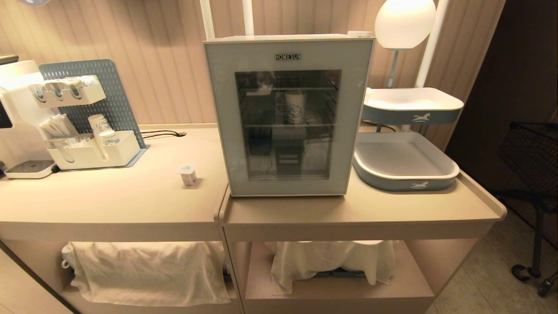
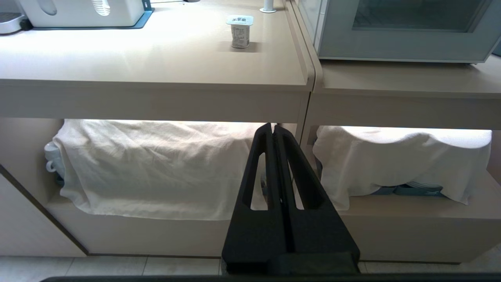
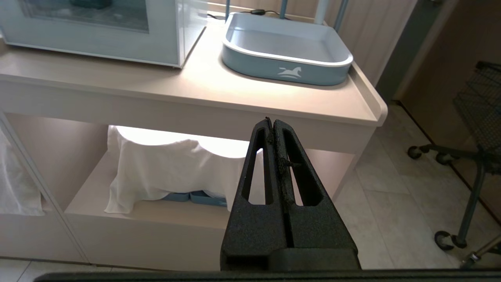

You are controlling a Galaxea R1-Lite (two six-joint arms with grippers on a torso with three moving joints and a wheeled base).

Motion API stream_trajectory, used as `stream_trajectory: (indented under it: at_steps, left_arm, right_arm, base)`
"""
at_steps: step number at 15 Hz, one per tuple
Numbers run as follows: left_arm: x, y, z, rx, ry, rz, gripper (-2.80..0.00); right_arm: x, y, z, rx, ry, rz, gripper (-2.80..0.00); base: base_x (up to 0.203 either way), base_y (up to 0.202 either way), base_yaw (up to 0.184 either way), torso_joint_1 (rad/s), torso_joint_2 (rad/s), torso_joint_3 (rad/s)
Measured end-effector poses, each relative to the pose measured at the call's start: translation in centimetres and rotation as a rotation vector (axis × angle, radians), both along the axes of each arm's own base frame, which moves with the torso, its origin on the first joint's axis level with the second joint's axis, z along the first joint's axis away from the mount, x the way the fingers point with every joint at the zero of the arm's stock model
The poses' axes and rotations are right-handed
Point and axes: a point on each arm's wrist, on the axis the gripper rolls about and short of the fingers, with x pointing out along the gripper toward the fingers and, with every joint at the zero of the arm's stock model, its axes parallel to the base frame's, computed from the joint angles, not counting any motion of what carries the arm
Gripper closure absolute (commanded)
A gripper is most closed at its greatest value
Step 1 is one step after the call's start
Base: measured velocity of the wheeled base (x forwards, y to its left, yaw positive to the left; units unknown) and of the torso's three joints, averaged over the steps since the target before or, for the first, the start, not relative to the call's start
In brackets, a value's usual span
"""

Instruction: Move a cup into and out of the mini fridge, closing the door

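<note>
Well beyond both tools [image 2: 273,129], cup [image 1: 188,174].

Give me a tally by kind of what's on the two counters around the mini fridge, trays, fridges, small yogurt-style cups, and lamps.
Blue trays with a horse logo: 2, lower tray and upper tray
Mini fridge: 1, door shut
Small cup with a sealed top, standing on the counter: 1
Lamp: 1
Total: 5
</note>
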Motion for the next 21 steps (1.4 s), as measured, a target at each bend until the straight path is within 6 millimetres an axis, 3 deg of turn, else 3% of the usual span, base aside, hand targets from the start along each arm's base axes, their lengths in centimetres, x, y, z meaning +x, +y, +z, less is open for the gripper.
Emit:
stream_trajectory:
  at_steps: [21]
  left_arm:
    - [0.0,0.0,0.01,0.01,-0.001,-0.002,0.0]
  right_arm:
    - [0.05,-0.02,0.11,0.062,-0.029,-0.009,0.0]
  base:
    - [0.0,0.004,0.0,0.0,0.0,0.0]
